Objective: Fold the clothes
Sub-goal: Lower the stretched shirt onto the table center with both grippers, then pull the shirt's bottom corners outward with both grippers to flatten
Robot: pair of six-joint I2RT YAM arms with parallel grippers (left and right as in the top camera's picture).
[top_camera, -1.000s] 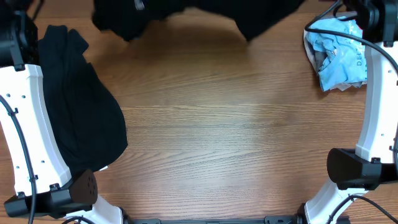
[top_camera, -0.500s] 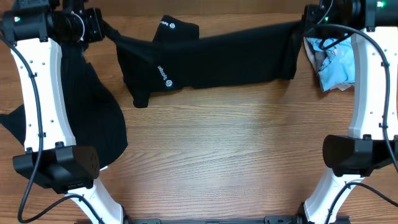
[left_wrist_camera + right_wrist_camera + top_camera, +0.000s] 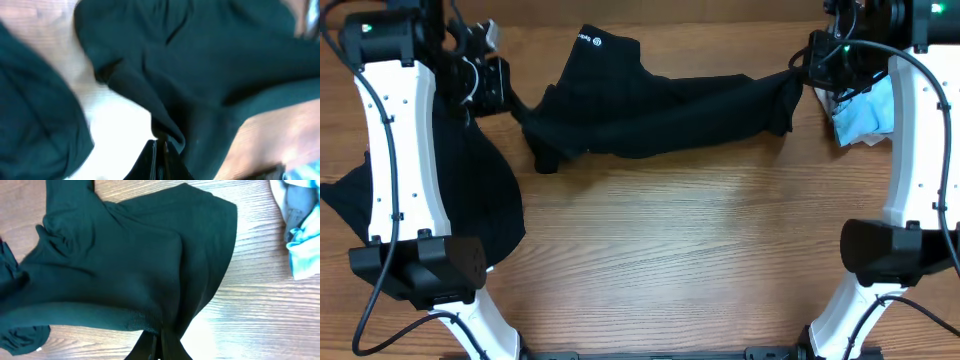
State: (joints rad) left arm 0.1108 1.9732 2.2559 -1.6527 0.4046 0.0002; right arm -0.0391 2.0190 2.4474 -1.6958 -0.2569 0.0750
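Overhead: a black shirt sags across the far side of the wooden table, strung between the left gripper and right gripper — each pinching an end. Another black garment lies at left, a light-blue cloth at right.

Left wrist: blurred, though the fingers seem clamped on fabric.

Right wrist: the fingers clamp the shirt's hem.

A wooden table with light brown grain running side to side, evenly lit. A crumpled light blue cloth sits near the far right corner.
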